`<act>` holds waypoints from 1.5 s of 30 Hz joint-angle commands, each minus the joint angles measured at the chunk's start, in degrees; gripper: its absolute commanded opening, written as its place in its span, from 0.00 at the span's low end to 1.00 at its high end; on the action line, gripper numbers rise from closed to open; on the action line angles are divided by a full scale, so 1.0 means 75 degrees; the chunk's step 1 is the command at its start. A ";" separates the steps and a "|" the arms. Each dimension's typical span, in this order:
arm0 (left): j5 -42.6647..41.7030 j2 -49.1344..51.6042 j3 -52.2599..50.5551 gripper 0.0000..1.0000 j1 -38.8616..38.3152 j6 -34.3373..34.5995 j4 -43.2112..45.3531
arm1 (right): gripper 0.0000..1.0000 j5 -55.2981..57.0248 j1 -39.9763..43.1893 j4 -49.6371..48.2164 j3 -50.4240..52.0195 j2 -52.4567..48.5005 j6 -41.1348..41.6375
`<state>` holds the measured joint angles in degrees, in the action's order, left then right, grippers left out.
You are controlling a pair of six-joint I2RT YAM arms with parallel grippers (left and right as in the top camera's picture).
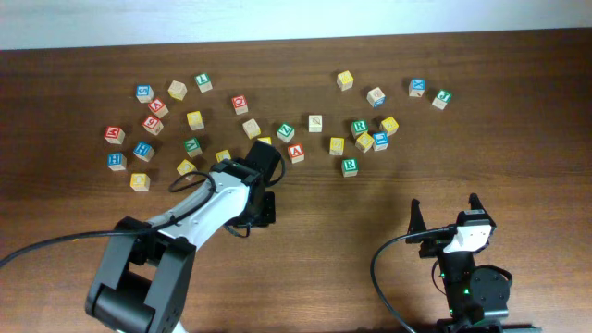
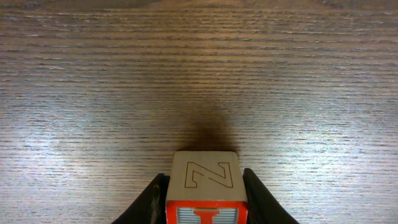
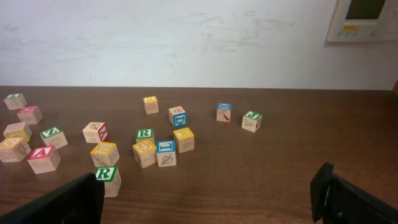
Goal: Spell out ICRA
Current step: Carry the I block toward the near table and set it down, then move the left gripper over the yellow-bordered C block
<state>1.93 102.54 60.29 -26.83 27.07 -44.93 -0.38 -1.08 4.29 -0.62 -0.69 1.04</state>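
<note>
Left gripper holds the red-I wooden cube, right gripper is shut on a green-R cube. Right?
No. The right wrist view shows the right gripper open and empty; the nearest green-R wooden cube sits on the table. The left gripper does hold the red-I wooden cube.

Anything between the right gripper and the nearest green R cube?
Nothing. The overhead view shows only bare tabletop between the right gripper and that green R cube.
</note>
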 commanded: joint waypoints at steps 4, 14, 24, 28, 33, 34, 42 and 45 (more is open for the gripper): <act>0.0108 -0.0041 -0.0067 0.47 0.0050 0.0087 0.0009 | 0.98 0.0064 0.0061 0.0050 0.0041 0.0050 -0.0020; 0.0055 -0.0510 0.2486 0.81 0.0367 0.0029 -0.1629 | 0.98 0.0064 0.0061 0.0050 0.0041 0.0050 -0.0020; 0.0909 -0.0603 0.3232 0.99 0.1792 0.0041 -0.1518 | 0.98 0.0064 0.0061 0.0050 0.0041 0.0050 -0.0020; -0.0338 -0.0603 0.3217 0.99 0.2637 0.0291 -0.1510 | 0.98 0.0064 0.0061 0.0050 0.0041 0.0050 -0.0020; -0.0347 -0.0420 0.3217 0.99 0.2445 0.0291 -0.1504 | 0.98 0.0064 0.0061 0.0050 0.0041 0.0050 -0.0020; -0.0227 -0.0312 0.3217 0.99 0.2355 0.0291 -0.1501 | 0.98 0.0064 0.0061 0.0050 0.0041 0.0050 -0.0020; -0.0041 0.0207 0.3217 0.99 0.2174 0.0204 -0.1489 | 0.98 0.0064 0.0061 0.0050 0.0041 0.0050 -0.0020; -0.0087 0.0216 0.3217 0.99 0.1929 0.0204 -0.1373 | 0.98 0.0064 0.0061 0.0050 0.0041 0.0050 -0.0020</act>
<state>1.87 103.63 84.16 -10.72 28.53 -55.79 -0.38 -1.08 4.29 -0.62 -0.69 1.02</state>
